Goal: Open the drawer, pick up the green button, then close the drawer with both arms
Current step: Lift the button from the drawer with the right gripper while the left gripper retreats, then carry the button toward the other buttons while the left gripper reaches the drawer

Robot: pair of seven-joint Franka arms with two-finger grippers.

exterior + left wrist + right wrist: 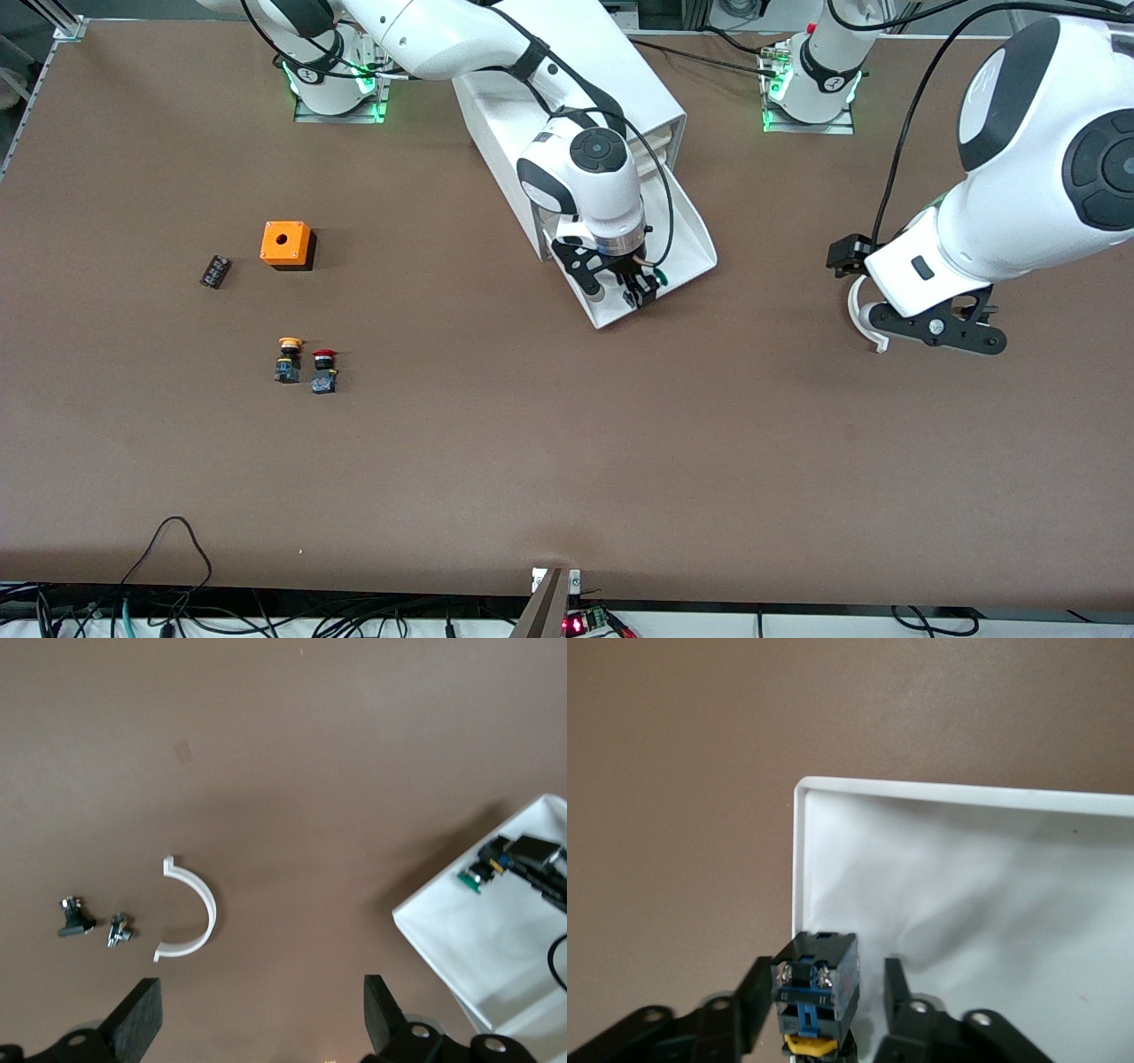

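Observation:
The lower drawer (698, 237) is pulled out of the white cabinet (642, 84) toward the front camera. My right gripper (640, 292) reaches down into its front corner. The button (815, 988), with a black-blue body and a yellow ring, stands between the fingers (755, 992). One finger rests against the button and a gap shows at the other. Its green cap (661, 279) peeks out beside the gripper and also shows in the left wrist view (469, 879). My left gripper (261, 1010) hangs open and empty over bare table at the left arm's end, above a white curved clip (190, 921).
An orange box (286, 244) with a hole, a small black block (215, 271), a yellow-capped button (288, 359) and a red-capped button (323, 370) stand toward the right arm's end. Two small dark fittings (75, 917) lie beside the white clip (864, 323).

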